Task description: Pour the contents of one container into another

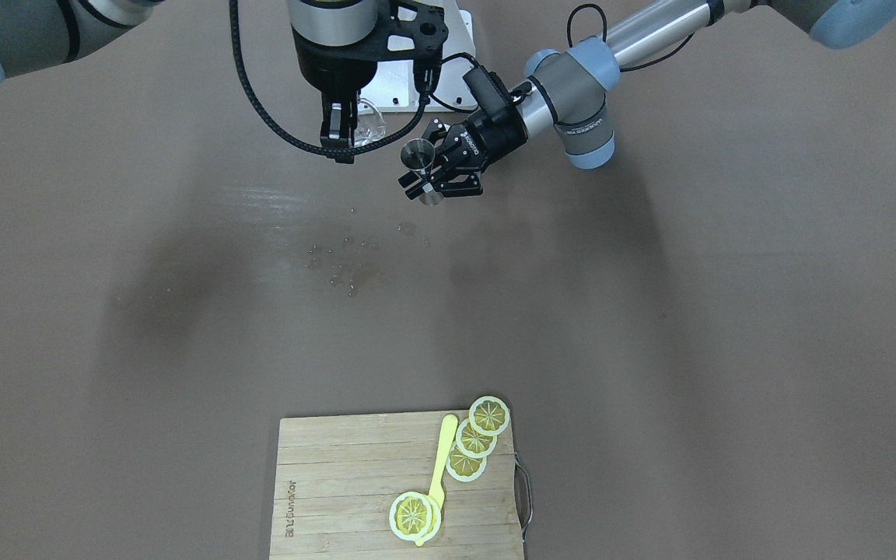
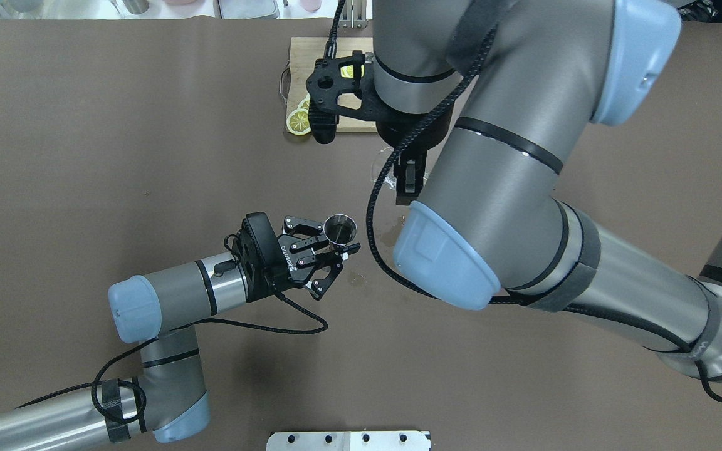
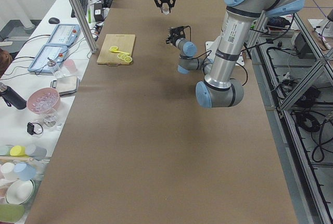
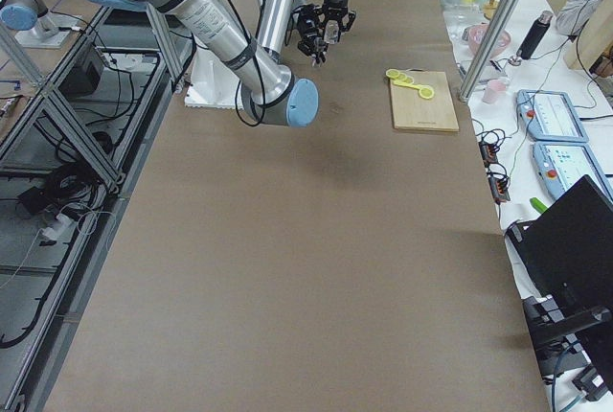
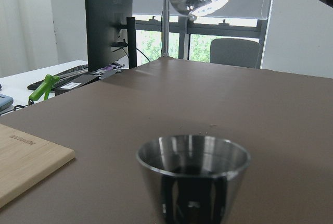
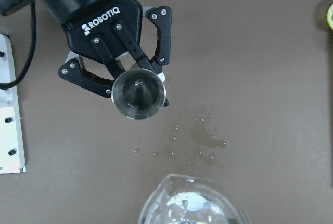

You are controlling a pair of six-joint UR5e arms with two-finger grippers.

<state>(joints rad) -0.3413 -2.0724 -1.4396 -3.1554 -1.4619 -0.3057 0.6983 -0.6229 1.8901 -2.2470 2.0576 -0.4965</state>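
Upright steel jigger (image 5: 192, 177) sits pinched in the left gripper (image 2: 338, 245), near the middle of the counter (image 1: 650, 311). Higher up, the right gripper (image 1: 339, 144) pinches a tilted glass cup (image 6: 192, 208).

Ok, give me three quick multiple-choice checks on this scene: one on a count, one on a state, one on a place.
1. Lemon slices on the board: A) two B) four C) six
2. The table near the jigger is: A) dry B) spotted with spilled drops C) covered in slices
3. The jigger is: A) held upright in the left hand B) lying on the board C) standing on the table

Answers:
1. B: the front view shows three overlapping slices and one more by the yellow tool.
2. B: the right wrist view shows a wet patch and droplets.
3. A: the hand clamps the jigger's waist, mouth up, clear of the table.
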